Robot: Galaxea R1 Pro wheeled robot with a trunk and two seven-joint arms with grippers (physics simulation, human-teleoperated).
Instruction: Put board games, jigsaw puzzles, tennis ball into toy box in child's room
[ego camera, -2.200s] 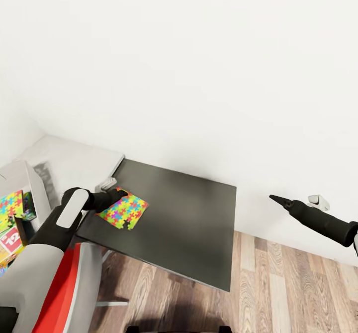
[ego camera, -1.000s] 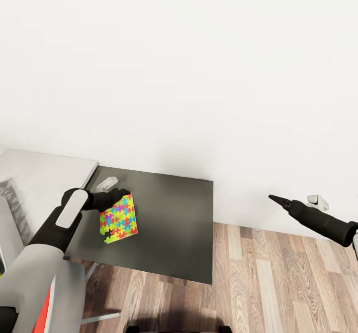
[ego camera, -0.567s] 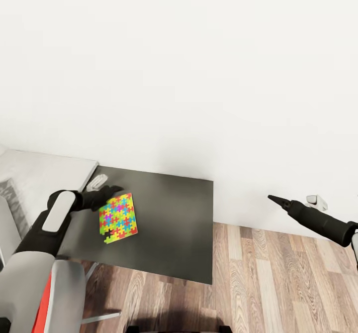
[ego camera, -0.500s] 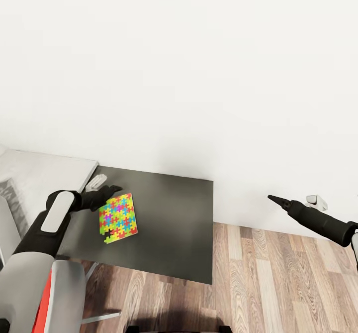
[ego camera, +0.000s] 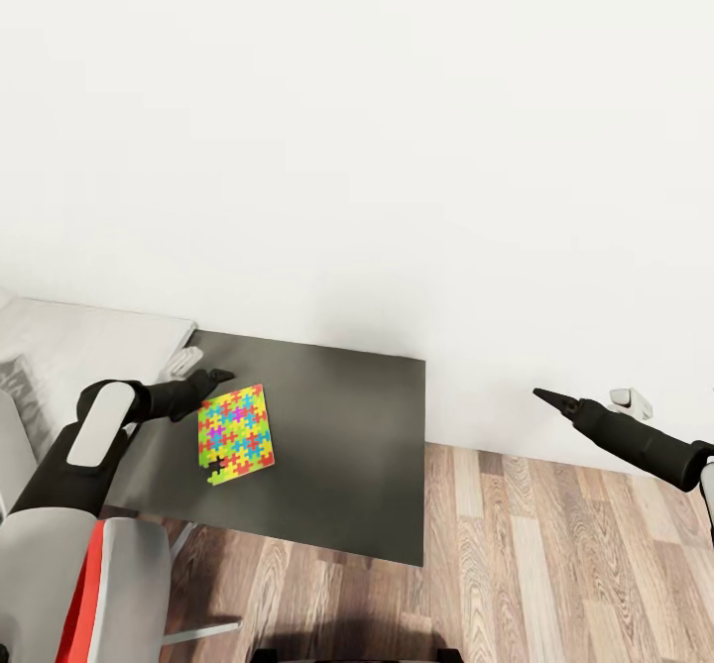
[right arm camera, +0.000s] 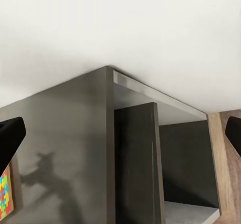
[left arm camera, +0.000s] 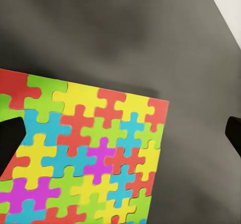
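1. The jigsaw puzzle [ego camera: 235, 433] lies flat on the dark grey section of the table [ego camera: 337, 445], towards its left side, with one corner near the table's front edge

2. The left gripper [ego camera: 205, 380] hovers just beside the puzzle's far left corner; its jaws are spread and hold nothing, and in the left wrist view a dark fingertip [left arm camera: 11, 137] overlaps one edge of the sheet while the other sits well off to the side over bare table

3. The right gripper [ego camera: 548, 398] hangs out over the wood floor [ego camera: 555, 564], well apart from the table; its jaws are spread and empty

4. The sheet looks very thin and light, so weight should be no trouble, but it lies flush with the top and offers no raised edge to get under

5. Made of interlocked pieces, it will likely bend or sag when lifted by one edge, and a piece is already missing near one corner

6. The best hold is probably a corner or edge pinch, perhaps after sliding it to overhang the table edge; the toy box is near, to the left of the table
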